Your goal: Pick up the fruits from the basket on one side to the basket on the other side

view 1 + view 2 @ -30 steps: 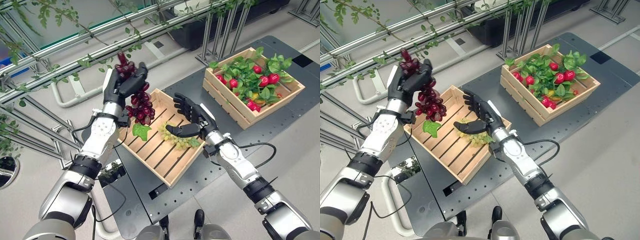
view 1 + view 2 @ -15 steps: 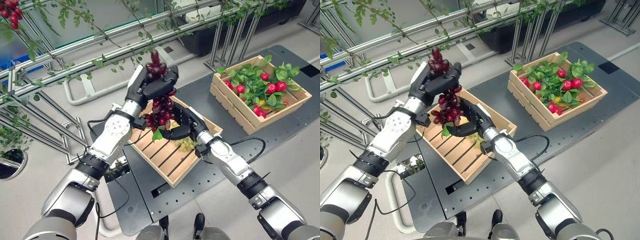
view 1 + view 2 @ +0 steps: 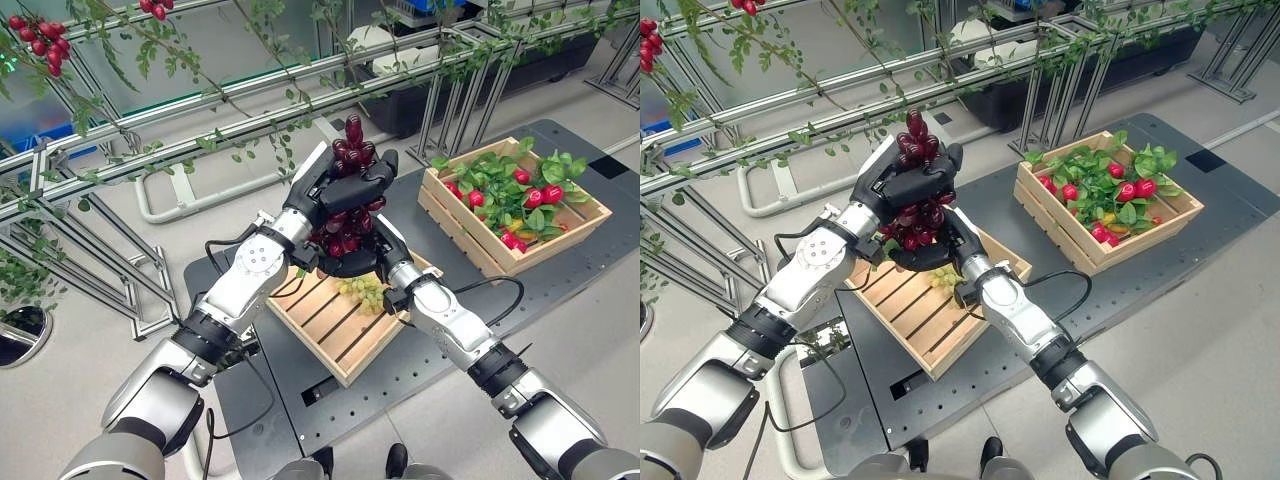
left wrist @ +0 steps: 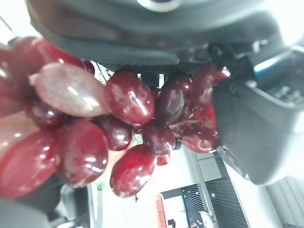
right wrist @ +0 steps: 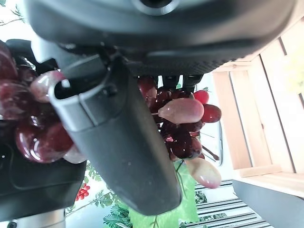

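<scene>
Grey floor, vine rails | left fingers (image 3: 352, 192) clasp red grapes (image 3: 350, 158) | right fingers (image 3: 352, 262) cupped beneath

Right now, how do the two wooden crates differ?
The near crate holds a green grape bunch on bare slats; the far crate is packed with leaves and red fruits. The near crate sits under both hands; the far crate stands apart. Both are slatted wood on the dark platform.

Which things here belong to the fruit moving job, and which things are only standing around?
Job:
- red grape bunch, held in left robot hand
- right robot hand, under the bunch
- near crate with green grapes
- far crate with red fruits and leaves

Around:
- metal frame with vines
- black platform
</scene>
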